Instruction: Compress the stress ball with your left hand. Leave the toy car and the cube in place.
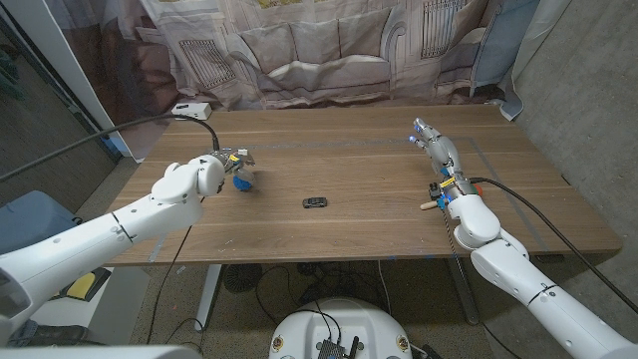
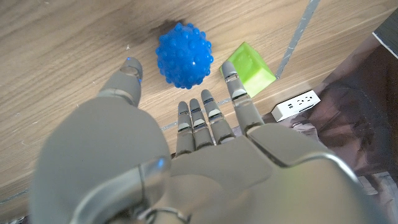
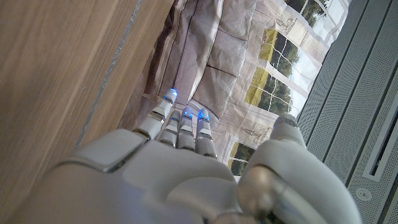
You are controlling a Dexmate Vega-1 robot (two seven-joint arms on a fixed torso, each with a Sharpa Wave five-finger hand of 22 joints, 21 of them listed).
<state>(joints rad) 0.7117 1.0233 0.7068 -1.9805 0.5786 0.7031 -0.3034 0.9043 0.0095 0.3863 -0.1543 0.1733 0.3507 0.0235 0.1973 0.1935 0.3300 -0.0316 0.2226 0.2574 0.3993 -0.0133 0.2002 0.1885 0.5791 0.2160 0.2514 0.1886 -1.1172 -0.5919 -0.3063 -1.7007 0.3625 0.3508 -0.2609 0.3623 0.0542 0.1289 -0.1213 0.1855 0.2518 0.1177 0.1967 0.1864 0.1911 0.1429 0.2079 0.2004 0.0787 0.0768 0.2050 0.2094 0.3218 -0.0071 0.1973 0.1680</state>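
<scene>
From the head I look down over the whole table (image 1: 359,170). My left wrist camera sits close above the stress ball (image 2: 184,55), which both views share.

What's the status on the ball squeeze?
Left hand open over ball, not gripping. Right hand open, idle. Cube beside ball, near fingers. Car clear.

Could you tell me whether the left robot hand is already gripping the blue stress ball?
No, in the left wrist view the left robot hand hovers open with its fingers spread, and the blue stress ball lies free on the table beyond them.
</scene>
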